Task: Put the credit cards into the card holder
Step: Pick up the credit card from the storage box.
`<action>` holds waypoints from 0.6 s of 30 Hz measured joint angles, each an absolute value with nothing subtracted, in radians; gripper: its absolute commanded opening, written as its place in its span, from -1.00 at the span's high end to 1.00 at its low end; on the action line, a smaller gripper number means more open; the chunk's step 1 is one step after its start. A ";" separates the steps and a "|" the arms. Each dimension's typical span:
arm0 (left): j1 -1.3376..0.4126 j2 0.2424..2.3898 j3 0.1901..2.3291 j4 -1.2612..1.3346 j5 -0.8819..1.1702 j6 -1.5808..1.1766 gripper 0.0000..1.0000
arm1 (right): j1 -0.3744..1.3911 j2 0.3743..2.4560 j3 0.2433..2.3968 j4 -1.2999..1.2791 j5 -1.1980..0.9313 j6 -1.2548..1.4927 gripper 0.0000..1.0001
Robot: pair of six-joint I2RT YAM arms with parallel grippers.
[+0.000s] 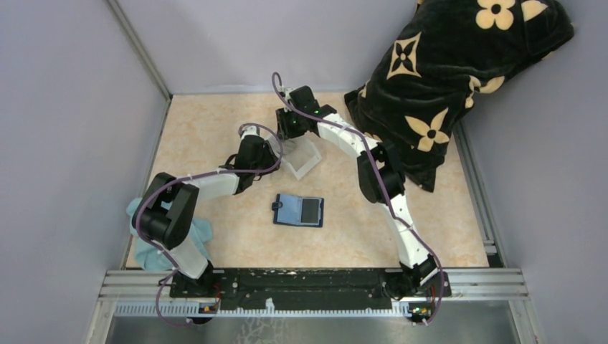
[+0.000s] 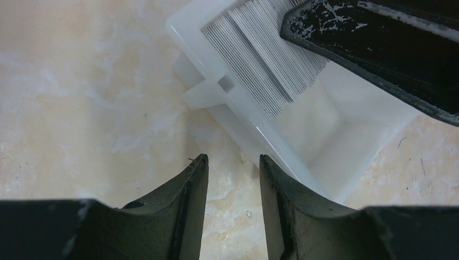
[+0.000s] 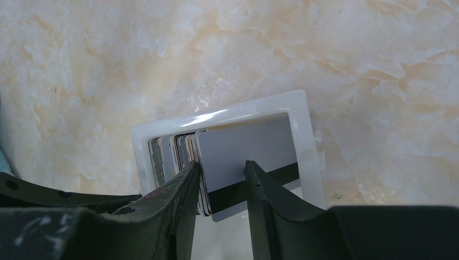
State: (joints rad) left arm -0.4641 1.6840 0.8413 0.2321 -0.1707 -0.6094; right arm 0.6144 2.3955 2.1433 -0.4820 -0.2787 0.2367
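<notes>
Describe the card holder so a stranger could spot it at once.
Start at the beige marbled table, then look to its middle, on the near side of the white tray. The card holder lies open there, flat and navy-blue, unlike the rigid white tray.

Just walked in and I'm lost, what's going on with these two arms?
The right gripper is at the white tray, its open fingers over the front grey card of the stack. The left gripper hangs open beside the tray, holding nothing. The navy card holder lies open on the table, away from both.
</notes>
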 measured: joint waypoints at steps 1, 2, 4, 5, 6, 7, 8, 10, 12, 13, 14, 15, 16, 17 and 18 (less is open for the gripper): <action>-0.464 1.684 0.841 0.233 -0.170 -0.609 0.07 | 0.616 2.395 2.143 -0.482 -0.278 0.237 0.31; -0.464 1.684 0.841 0.233 -0.169 -0.609 0.07 | 0.616 2.395 2.144 -0.482 -0.277 0.237 0.33; -0.464 1.684 0.841 0.233 -0.167 -0.609 0.07 | 0.617 2.395 2.144 -0.482 -0.275 0.237 0.36; -0.464 1.684 0.841 0.233 -0.167 -0.610 0.07 | 0.618 2.395 2.146 -0.483 -0.273 0.236 0.37; -0.464 1.684 0.841 0.233 -0.167 -0.610 0.07 | 0.618 2.395 2.147 -0.484 -0.271 0.236 0.37; -0.463 1.684 0.841 0.233 -0.167 -0.610 0.07 | 0.619 2.395 2.147 -0.485 -0.269 0.236 0.38; -0.463 1.684 0.841 0.233 -0.167 -0.610 0.07 | 0.620 2.395 2.148 -0.485 -0.267 0.236 0.37; -0.462 1.685 0.841 0.234 -0.167 -0.612 0.07 | 0.620 2.394 2.148 -0.485 -0.265 0.236 0.38; -0.462 1.689 0.841 0.237 -0.167 -0.616 0.07 | 0.620 2.392 2.148 -0.487 -0.263 0.235 0.38; -0.461 1.692 0.841 0.240 -0.168 -0.618 0.07 | 0.620 2.391 2.147 -0.488 -0.262 0.235 0.38; -0.461 1.695 0.841 0.242 -0.168 -0.621 0.07 | 0.620 2.390 2.147 -0.489 -0.263 0.235 0.38; -0.460 1.698 0.841 0.245 -0.168 -0.624 0.07 | 0.620 2.389 2.147 -0.491 -0.263 0.235 0.38; -0.459 1.701 0.842 0.247 -0.168 -0.627 0.07 | 0.621 2.387 2.147 -0.493 -0.263 0.234 0.38; -0.458 1.705 0.844 0.246 -0.169 -0.630 0.07 | 0.622 2.385 2.146 -0.496 -0.262 0.231 0.38; -0.458 1.708 0.847 0.246 -0.171 -0.632 0.07 | 0.622 2.383 2.146 -0.498 -0.262 0.229 0.39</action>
State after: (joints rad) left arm -0.4580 1.7077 0.8467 0.2459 -0.1711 -0.6319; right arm 0.6220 2.3829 2.1456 -0.4976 -0.2615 0.2291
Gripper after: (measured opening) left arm 0.465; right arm 0.312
